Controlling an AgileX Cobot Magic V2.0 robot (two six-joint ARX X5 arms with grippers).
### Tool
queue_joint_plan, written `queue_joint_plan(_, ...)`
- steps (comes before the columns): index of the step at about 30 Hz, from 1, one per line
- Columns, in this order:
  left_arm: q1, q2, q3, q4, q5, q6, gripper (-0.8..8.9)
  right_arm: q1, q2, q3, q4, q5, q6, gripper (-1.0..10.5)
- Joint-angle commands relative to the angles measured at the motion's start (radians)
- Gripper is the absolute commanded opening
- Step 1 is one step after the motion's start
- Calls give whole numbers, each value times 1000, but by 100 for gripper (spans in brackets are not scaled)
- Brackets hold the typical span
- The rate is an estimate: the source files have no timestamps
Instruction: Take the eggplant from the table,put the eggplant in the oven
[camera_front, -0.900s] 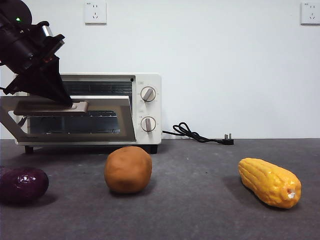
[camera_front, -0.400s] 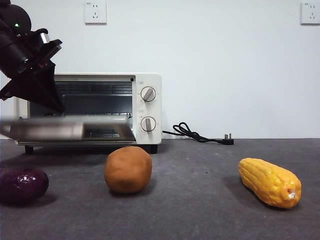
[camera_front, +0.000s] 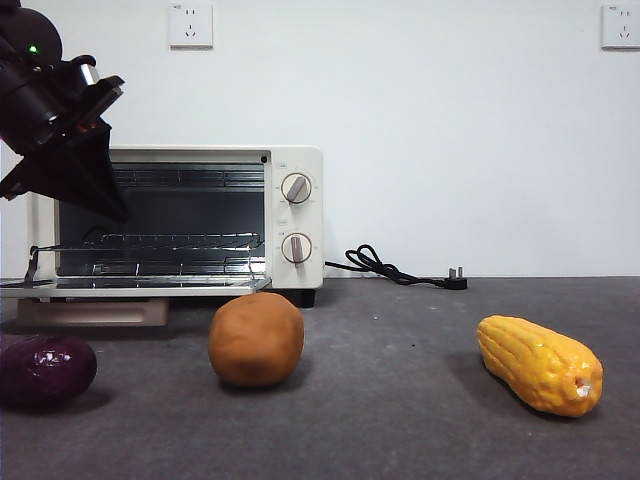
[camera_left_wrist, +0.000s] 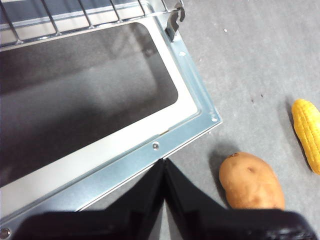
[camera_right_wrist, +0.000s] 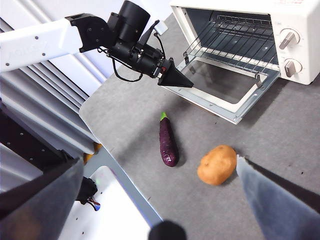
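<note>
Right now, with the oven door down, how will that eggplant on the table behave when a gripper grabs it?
The eggplant looks glossy and smooth, so the jaws may slip unless they close across its middle. It lies on its side, long and rounded, so a nudge would probably roll it on the table. It keeps its shape lying there, so it is likely stiff, not floppy.

Dark grey table (camera_front: 400, 400) carries oven (camera_front: 295, 215), eggplant (camera_front: 45, 370), brown lump (camera_front: 256, 339), corn cob (camera_front: 540, 365), black cord (camera_front: 390, 268)

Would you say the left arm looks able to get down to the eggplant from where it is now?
Probably yes. The left gripper hangs shut above the open oven door's edge, and the eggplant lies uncovered on the table nearby, with the potato off to one side.
</note>
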Motion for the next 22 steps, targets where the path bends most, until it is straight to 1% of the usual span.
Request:
queue_joint_plan(1, 2, -52, -10, 13, 1, 11, -6, 3, 2, 3, 6, -1, -11, 568)
queue_joint_plan(7, 5, -205, -10, 28, -14, -15, -6, 63, 26, 2, -2, 0, -15, 567)
queue_joint_plan(12, 3, -379, -10, 25, -100, -35, -6, 170, 89, 3, 0, 6, -30, 567)
queue_joint_plan(16, 3, -530, -10, 17, -171, -78, -6, 278, 166, 2, 1, 64, -42, 567)
queue_joint_plan(20, 3, -699, -10, -19, -278, -79, -6, 390, 270, 2, 18, 129, -63, 567)
queue_joint_plan(22, 3, -767, -10, -51, -322, -79, -6, 437, 317, 2, 38, 142, -66, 567)
